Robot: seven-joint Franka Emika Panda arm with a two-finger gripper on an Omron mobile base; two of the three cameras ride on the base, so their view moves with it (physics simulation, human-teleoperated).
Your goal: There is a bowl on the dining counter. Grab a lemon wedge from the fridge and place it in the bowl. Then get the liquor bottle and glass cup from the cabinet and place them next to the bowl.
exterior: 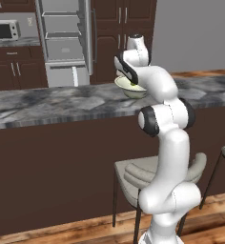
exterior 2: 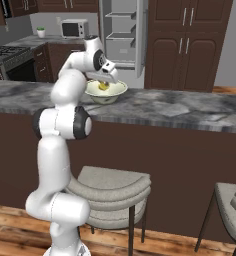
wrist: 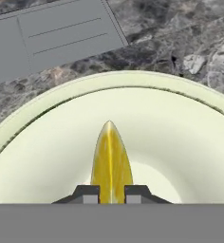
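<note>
End effector (wrist: 111, 194) clamped on lemon wedge (wrist: 111, 159) (yellow, unlabelled) inside bowl (wrist: 190, 133), dining counter (exterior: 47, 102).

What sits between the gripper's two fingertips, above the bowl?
The lemon wedge, held between the gripper tips over the bowl, in the hand view.

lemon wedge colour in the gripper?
Yellow with paler streaks: the lemon wedge, between the gripper fingertips over the bowl. Clearest in the hand view.
</note>
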